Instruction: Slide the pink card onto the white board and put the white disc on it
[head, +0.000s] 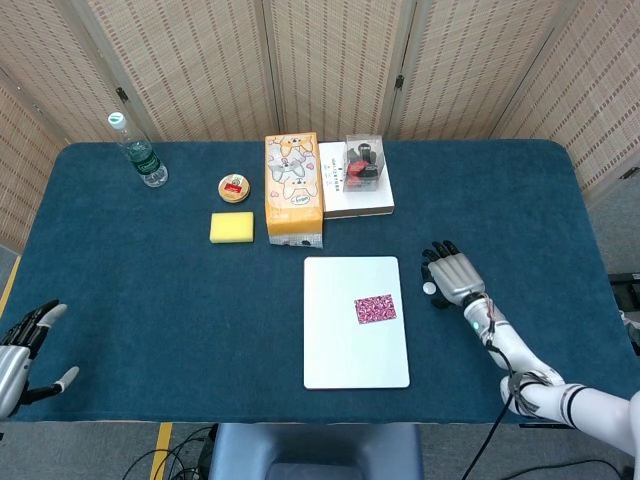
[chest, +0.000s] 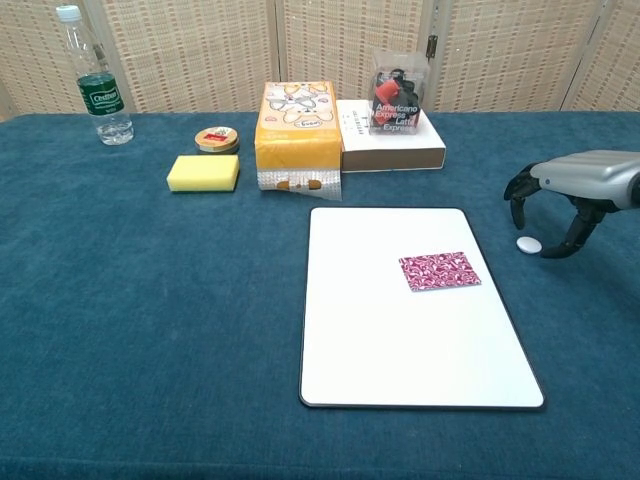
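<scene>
The right hand (chest: 560, 205) arches over the small, flat white disc (chest: 528, 243), its dark fingers (chest: 517, 192) apart and holding nothing, set to pick it up. The disc lies on the soft blue cloth of the bench (chest: 150, 300), just beside the smooth white board with round corners (chest: 400, 340). The thin pink patterned card (chest: 439, 270) already rests on the board, ready for the disc. The left hand (head: 22, 345) is open too, far off by the bench edge.

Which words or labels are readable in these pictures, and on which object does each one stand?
"Americano Express Latte Espresso": red label on the clear capsule box.
White flat box: small side print, too small to read.
Water bottle: green label, blurred.
Orange cartoon box: small word, unreadable.
Round tin: red label, unreadable.
</scene>
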